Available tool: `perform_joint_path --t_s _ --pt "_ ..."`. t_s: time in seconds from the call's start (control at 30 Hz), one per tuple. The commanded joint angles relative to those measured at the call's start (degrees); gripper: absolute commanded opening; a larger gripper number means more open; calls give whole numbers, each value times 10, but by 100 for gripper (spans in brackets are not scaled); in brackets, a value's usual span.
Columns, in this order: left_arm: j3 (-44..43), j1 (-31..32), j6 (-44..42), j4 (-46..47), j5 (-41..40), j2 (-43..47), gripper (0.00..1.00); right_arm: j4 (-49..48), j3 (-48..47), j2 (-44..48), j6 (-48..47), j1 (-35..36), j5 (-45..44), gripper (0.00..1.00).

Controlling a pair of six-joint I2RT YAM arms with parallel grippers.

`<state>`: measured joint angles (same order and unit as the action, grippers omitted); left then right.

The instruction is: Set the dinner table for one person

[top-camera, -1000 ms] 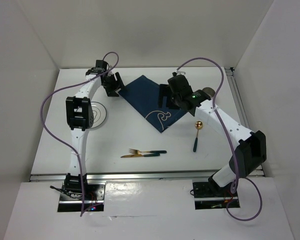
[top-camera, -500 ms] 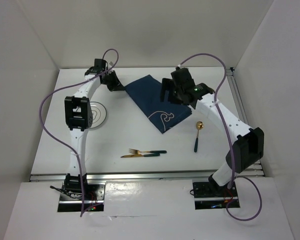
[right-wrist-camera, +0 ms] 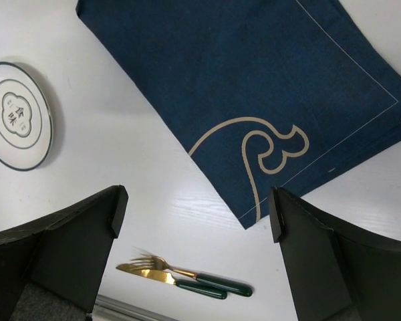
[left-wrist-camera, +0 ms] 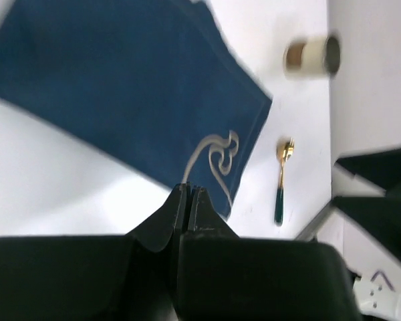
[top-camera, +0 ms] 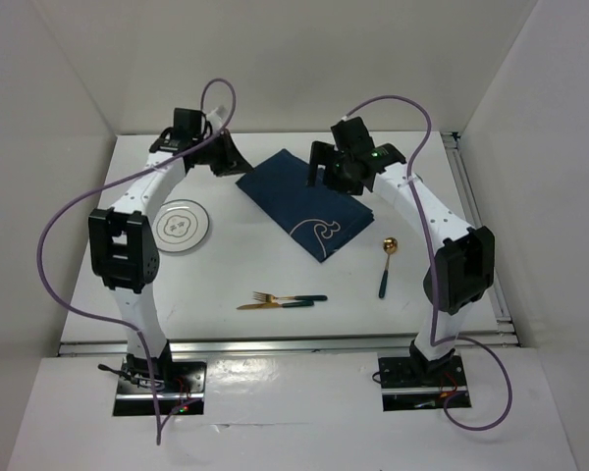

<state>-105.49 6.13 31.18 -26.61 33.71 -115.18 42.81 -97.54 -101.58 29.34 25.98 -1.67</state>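
Jaws clenched tight, the left gripper hung at the upper left of the top view, just beside the left corner of the navy-blue cloth placemat; whether it pinched cloth could not be told. Below it, a round white plate with a dark rim lay on the large white rectangular dinner table, which filled the middle of the frame. A gold fork and knife with green handles lay at lower centre. The right gripper, jaws spread wide, hovered over the placemat's upper part. A gold spoon with a green handle lay at the right.

On the tabletop: placemat upper centre, plate left, fork and knife lower centre, spoon right.
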Motion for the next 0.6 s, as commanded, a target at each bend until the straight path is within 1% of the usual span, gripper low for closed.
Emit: perform_joint_path --t_s 0.0,0.03,0.07,0.1,0.13,0.17,0.2,0.23,0.27,0.3,0.33,0.37,0.43,0.57 --pt "106 37 -16 27 1 52 0 1 11 23 1 -7 14 100" --pt "154 43 -7 36 -14 84 0 1 11 23 1 -7 14 100" --pt "172 43 2 44 -44 94 0 1 11 23 1 -7 14 100" --pt "182 43 19 50 -58 100 0 1 11 17 1 -12 14 100" --pt "182 35 19 50 -72 100 2 6 11 16 -4 -12 14 100" --pt "149 30 24 27 -83 71 10 6 11 11 -4 -12 14 100" --pt "121 22 24 4 -113 50 19 6 5 11 -4 -12 14 100" --pt "88 22 24 -22 -127 25 32 6 5 6 -4 -12 14 100" --pt "25 22 24 -45 -143 1 45 6 5 6 -4 -12 14 100" --pt "0 22 24 -71 -166 -41 55 6 5 6 -4 -12 14 100" --pt "-18 22 33 -71 -175 -57 71 6 12 13 -4 -12 20 100" --pt "-48 16 39 -71 -182 -72 76 6 17 13 -4 -12 20 100" --pt "-75 16 56 -77 -196 -117 80 6 24 24 -4 -12 20 100" --pt "-175 10 68 -110 -225 -196 80 11 35 35 -4 -17 20 100"
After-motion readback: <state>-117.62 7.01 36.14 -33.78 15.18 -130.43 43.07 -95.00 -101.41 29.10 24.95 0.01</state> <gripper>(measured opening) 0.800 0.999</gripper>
